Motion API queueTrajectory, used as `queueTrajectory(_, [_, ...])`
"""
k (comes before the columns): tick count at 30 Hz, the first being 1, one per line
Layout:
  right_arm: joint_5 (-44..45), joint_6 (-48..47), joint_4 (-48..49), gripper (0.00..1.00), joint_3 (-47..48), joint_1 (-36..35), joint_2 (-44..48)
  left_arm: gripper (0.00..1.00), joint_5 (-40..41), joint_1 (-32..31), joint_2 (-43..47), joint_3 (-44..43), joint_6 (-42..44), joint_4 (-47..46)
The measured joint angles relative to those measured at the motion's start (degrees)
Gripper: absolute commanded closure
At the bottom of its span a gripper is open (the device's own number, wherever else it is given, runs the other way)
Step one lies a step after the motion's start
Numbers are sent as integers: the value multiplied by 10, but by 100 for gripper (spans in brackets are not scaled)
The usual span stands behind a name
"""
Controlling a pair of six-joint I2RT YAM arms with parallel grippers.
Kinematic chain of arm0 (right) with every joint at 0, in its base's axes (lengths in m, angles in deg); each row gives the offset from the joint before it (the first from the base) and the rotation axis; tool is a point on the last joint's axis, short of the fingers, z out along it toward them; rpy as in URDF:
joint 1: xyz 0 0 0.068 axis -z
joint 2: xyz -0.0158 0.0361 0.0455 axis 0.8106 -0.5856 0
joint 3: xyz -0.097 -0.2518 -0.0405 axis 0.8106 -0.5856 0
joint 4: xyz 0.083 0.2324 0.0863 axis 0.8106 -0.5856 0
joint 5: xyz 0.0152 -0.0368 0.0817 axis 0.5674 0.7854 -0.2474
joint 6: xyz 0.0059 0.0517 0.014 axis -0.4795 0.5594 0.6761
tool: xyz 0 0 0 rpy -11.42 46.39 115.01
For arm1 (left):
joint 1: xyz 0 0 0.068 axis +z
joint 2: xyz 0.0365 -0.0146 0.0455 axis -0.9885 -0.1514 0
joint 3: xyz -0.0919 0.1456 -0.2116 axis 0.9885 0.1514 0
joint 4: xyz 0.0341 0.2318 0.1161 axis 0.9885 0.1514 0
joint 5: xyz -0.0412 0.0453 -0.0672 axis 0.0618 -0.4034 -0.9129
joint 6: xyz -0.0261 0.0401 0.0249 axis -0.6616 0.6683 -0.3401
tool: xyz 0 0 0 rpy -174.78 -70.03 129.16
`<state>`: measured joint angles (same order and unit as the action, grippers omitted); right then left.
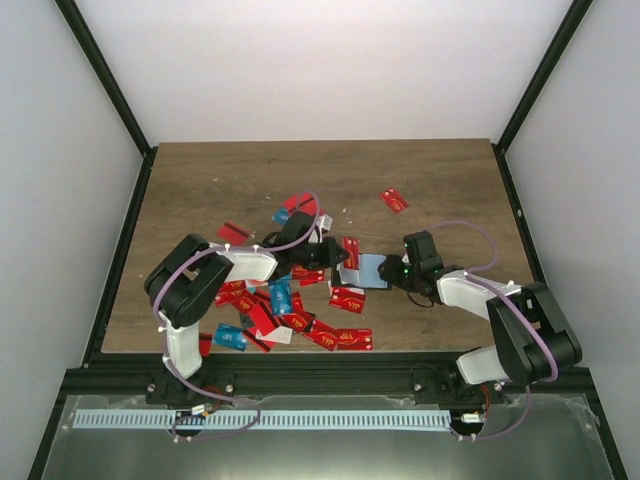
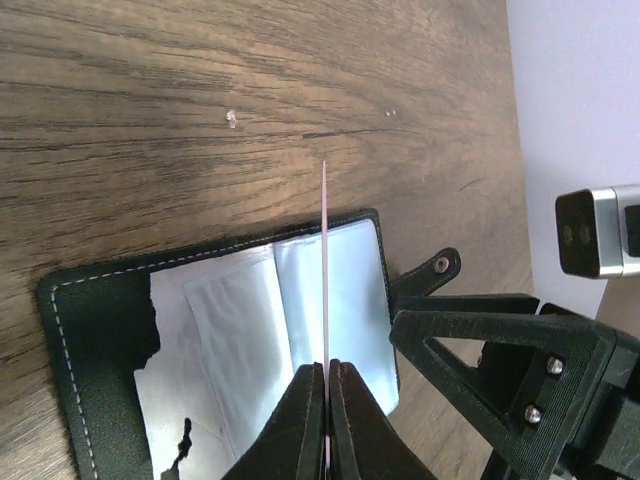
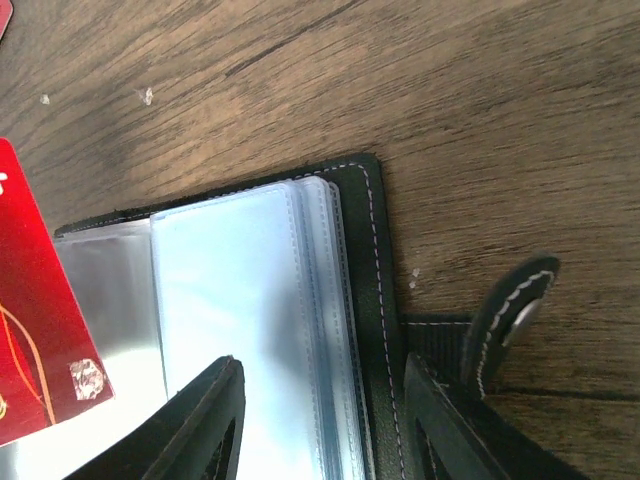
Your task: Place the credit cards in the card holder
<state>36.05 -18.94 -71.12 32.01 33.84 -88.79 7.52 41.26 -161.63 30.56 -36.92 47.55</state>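
Wood-grain surface [image 1: 220, 190], white walls [image 1: 330, 70]: from above, you see loose credit cards [image 1: 345, 338] scattered by the left arm [image 1: 240, 265]. The card holder [image 1: 372, 270] lies open between both end effectors.

On the left wrist view, your left end effector [image 2: 327, 372] pinches one credit card [image 2: 326, 250] edge-on above the clear sleeves [image 2: 240, 340], lined up for a pocket.

On the right wrist view, the right end effector [image 3: 320, 420] straddles the holder's snap tab [image 3: 515, 310] side, jaws spread, likely steadying it.
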Motion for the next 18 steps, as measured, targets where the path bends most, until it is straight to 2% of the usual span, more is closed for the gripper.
queueTrajectory(6, [-3,0,7,54,-4,0,1,96,-5,2,-9,4,-34,-36])
queueTrajectory(18, [-12,0,13,54,-7,3,1,96,-8,0,-18,4,-49,-54])
